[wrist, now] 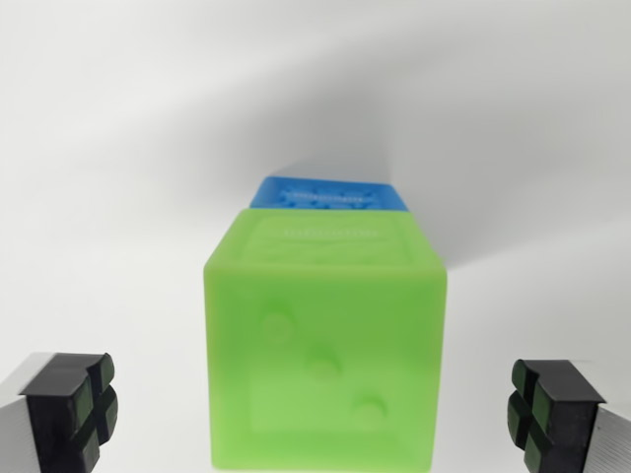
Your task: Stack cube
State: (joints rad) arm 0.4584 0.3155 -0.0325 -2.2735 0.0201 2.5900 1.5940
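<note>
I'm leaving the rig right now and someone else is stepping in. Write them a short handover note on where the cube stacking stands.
Gripper: open, one finger at each lower corner of the wrist view, touching nothing.
Green cube: between the fingers, not gripped, three-dot face toward the camera.
Blue cube: under the green one, only a strip of its side showing.
Green rests on blue.
Left: nothing more to stack.

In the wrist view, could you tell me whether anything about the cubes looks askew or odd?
Nothing stands out. The green plastic cube sits square between the open gripper fingers, untouched, with the blue plastic cube beneath it.
</note>
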